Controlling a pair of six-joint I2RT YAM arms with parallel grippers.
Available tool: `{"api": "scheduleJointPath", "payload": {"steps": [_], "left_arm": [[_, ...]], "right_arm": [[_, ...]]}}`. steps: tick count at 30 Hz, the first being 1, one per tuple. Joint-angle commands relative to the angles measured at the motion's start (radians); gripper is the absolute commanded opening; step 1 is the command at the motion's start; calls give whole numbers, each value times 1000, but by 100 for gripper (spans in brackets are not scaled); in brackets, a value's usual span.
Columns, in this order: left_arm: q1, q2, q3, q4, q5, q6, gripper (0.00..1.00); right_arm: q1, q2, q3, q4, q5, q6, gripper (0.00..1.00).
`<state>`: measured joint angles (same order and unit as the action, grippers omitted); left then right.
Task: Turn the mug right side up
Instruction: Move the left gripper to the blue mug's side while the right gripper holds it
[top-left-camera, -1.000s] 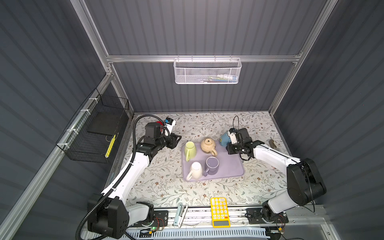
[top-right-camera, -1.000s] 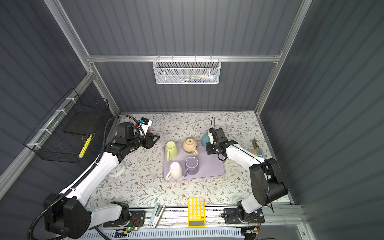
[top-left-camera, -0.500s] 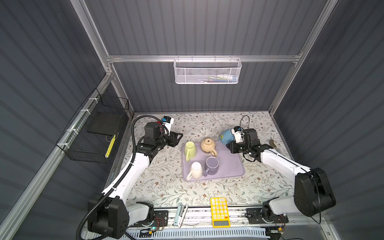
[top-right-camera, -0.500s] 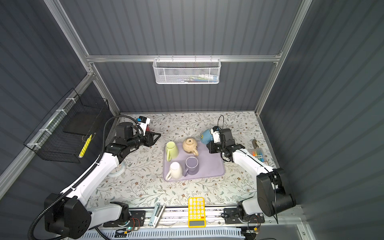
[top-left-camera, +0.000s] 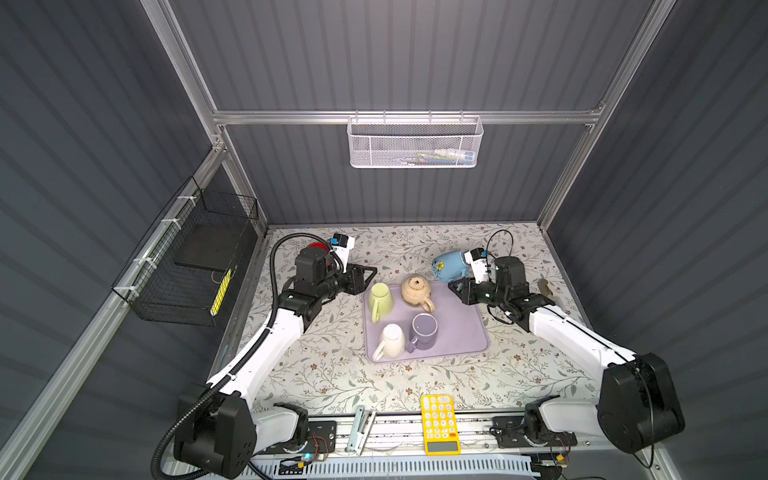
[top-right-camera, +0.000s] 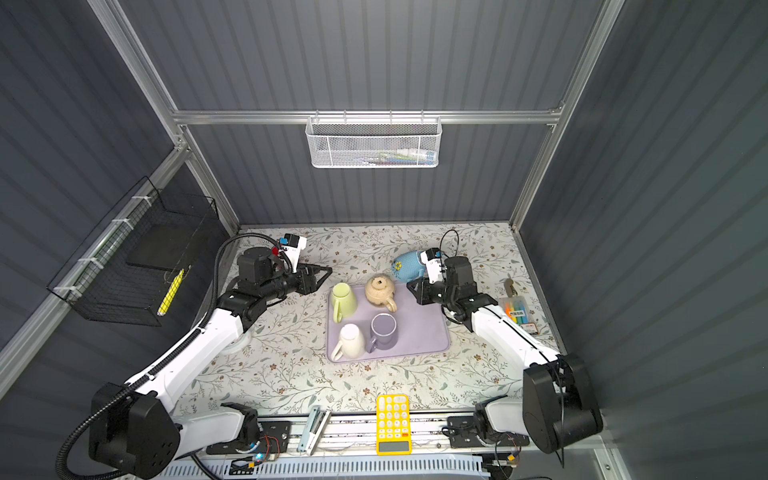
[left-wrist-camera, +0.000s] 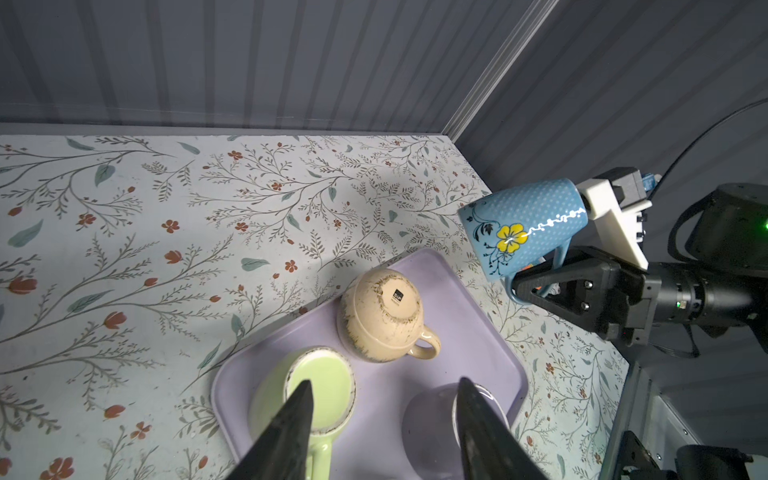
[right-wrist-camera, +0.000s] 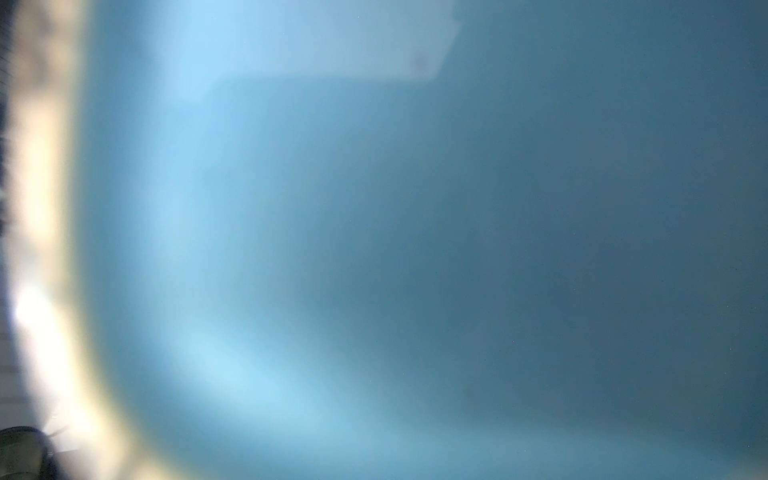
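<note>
A: Location of blue mug (top-left-camera: 449, 266)?
B: Off the purple tray (top-left-camera: 465, 336), at 1 o'clock from tray centre in both top views. Raised clear of the floral tabletop (top-left-camera: 332, 374). Lying near sideways, not upright. Mouth end toward 9 o'clock, base end just beside the white camera mount (left-wrist-camera: 611, 216) on the right wrist. Yellow flower print on the side, facing the left wrist camera.

A: State of right gripper (left-wrist-camera: 519, 286)?
B: Pinched narrow on the mug's handle, per left wrist view. Handle below the mug body, caught between the black jaws. Right wrist view no help: blurred blue only, too close to resolve.

A: State of left gripper (top-left-camera: 370, 277)?
B: Jaws well apart, nothing between them. Hovering at 10 o'clock from tray centre, just off the tray edge, pointing toward 3 o'clock. Apart from every mug.

A: On the tray?
B: Four pieces.
- green mug (top-left-camera: 380, 297) at 10 o'clock
- beige mug (top-left-camera: 415, 291) at 12 o'clock, base up, label showing
- white mug (top-left-camera: 392, 338) at 8 o'clock, orientation unclear
- purple mug (top-left-camera: 424, 330) near centre, mouth up

A: Rest of scene?
B: Three more.
- yellow calculator (top-left-camera: 440, 419) at 6 o'clock, by the front rail
- white mesh basket (top-left-camera: 415, 143) on the back wall at 12 o'clock
- black wire basket (top-left-camera: 187, 270) on the left wall at 9 o'clock
</note>
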<state>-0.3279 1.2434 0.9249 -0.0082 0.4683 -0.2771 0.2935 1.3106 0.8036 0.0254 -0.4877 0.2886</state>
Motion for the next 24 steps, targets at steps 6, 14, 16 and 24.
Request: {"api": "scheduleJointPath", "payload": {"steps": [6, 14, 16, 24], "left_arm": [[-80, 60, -29, 216, 61, -116, 56], [-157, 152, -10, 367, 77, -173, 57], [-167, 175, 1, 402, 90, -190, 57], [-192, 263, 38, 543, 134, -259, 59]], "right_arm": [[-12, -48, -10, 173, -147, 56, 0], [-16, -54, -18, 245, -217, 101, 0], [-17, -51, -18, 262, -230, 111, 0], [-20, -25, -36, 371, -299, 180, 0]]}}
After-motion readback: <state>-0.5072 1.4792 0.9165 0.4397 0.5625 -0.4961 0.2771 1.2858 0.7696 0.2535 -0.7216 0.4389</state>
